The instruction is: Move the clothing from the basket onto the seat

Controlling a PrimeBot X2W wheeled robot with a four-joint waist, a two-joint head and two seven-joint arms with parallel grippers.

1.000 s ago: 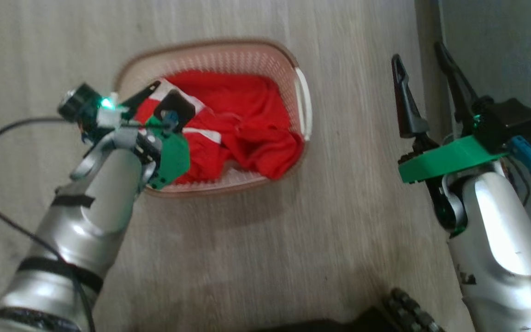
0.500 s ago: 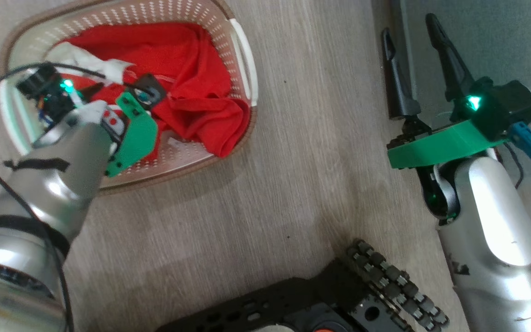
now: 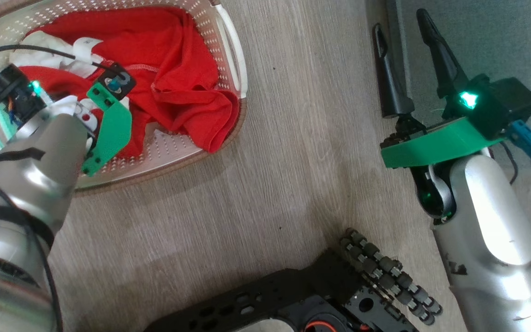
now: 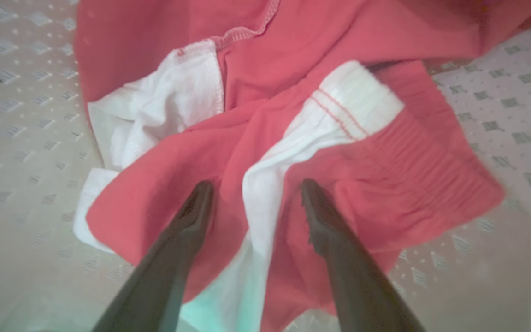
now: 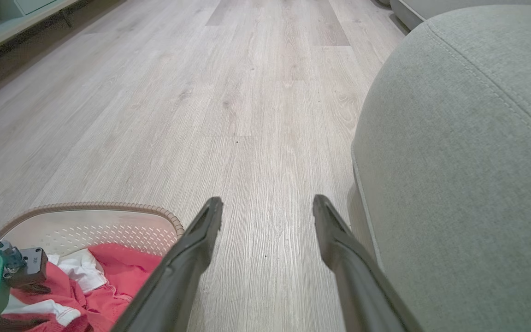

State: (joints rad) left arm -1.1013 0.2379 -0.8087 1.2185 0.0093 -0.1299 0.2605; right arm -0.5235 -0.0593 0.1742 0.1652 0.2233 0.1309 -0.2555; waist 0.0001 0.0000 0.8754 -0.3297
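Your left arm reaches down into the basket (image 3: pixel 231 55), wrist bent over the pile. The left gripper (image 4: pixel 256 184) is spread wide, fingers either side of a white band with nothing pinched; you can't tell if the tips touch fabric. Your right arm is raised beside the seat (image 5: pixel 468 138), and the right gripper (image 3: pixel 399 20) is parted and empty over the floor (image 3: pixel 293 138). The clothing (image 3: pixel 173 69) is crumpled red with white bands and a gathered waistband. It all lies in the basket, one fold against the rim. Bare floor separates basket and seat.
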